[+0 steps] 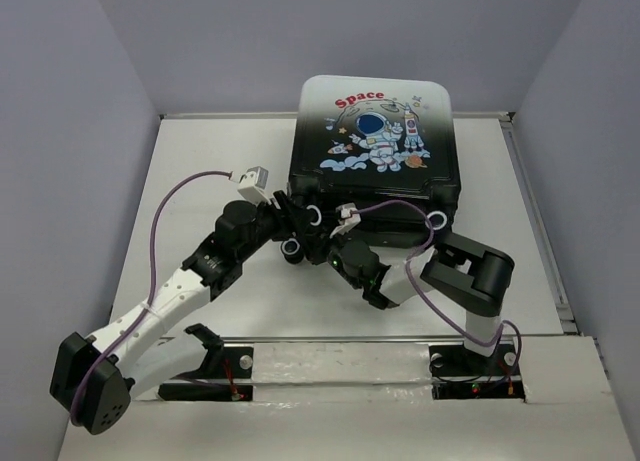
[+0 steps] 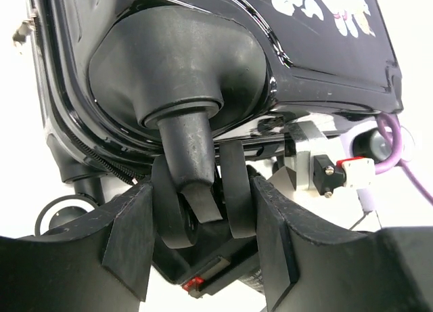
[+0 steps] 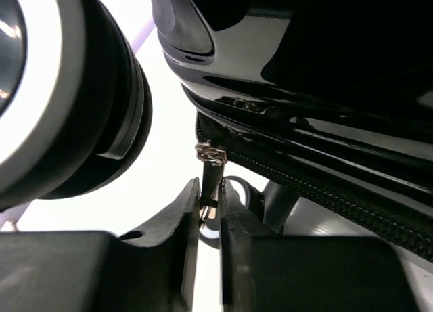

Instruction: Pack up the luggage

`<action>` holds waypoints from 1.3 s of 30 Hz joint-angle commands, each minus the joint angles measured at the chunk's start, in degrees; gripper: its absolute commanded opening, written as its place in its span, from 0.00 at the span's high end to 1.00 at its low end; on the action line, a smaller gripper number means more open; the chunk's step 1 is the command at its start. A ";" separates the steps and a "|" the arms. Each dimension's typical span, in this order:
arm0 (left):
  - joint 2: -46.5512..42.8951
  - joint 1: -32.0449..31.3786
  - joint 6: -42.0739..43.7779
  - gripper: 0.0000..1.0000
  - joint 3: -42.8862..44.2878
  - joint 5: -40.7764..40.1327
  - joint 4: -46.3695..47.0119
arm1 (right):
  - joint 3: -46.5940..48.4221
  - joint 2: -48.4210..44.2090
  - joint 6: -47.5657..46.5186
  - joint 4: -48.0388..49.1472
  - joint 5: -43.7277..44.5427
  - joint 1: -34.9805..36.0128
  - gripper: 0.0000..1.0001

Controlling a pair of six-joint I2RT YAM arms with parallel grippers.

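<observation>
The luggage (image 1: 375, 131) lies flat at the back centre, lid down, with the astronaut and red "Space" print facing up. My left gripper (image 1: 293, 224) is at its near left corner. In the left wrist view the gripper (image 2: 206, 237) is shut on a black twin wheel (image 2: 233, 197) under the glossy shell (image 2: 176, 61). My right gripper (image 1: 335, 236) is at the near edge. In the right wrist view it (image 3: 210, 207) is shut on the metal zipper pull (image 3: 210, 173) hanging from the zipper track (image 3: 325, 190).
White side walls border the table left and right. A black-and-white wheel (image 1: 437, 219) sticks out at the near right corner, and another (image 3: 67, 102) fills the left of the right wrist view. Purple cables loop over both arms.
</observation>
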 commanded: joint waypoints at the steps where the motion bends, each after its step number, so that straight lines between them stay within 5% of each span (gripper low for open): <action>1: -4.95 -5.85 -3.71 0.94 0.39 21.99 18.04 | 5.06 -2.66 7.73 -0.09 -31.14 2.86 0.62; 2: -5.91 -5.76 -3.01 0.94 0.20 20.68 17.44 | 4.71 -5.13 5.37 -9.17 -28.85 2.86 0.34; 3: -6.35 -5.76 -2.48 0.94 0.20 19.97 16.65 | 4.88 -7.85 3.78 -15.27 -26.91 2.86 0.24; 5: -7.40 -5.50 -1.51 0.94 0.20 17.08 13.93 | 5.31 -15.94 0.18 -32.88 -20.06 2.86 0.09; 8: -9.16 -5.15 -0.10 0.94 -0.32 14.00 12.07 | 4.88 -26.90 -3.51 -52.41 -12.33 2.86 0.01; 14: -9.96 -5.06 0.51 0.94 -1.90 13.45 11.45 | 3.38 -47.05 -5.37 -75.87 -1.50 -2.66 0.00; 19: -8.91 -5.32 -0.01 0.94 -3.40 14.86 12.59 | 9.70 -56.75 -11.08 -81.07 -0.79 -20.67 0.00; 28: -7.68 -7.25 -0.28 0.94 -5.16 15.39 15.05 | 22.72 -41.20 -15.13 -82.83 -6.93 -47.48 0.00; 35: -5.13 -11.03 0.60 0.94 -4.54 14.86 16.11 | 26.76 -28.55 -15.39 -80.11 -25.45 -49.61 0.02; 39: -1.53 -15.42 0.95 0.94 -3.32 12.58 17.51 | 30.36 -22.57 -15.39 -72.64 -42.33 -49.61 0.21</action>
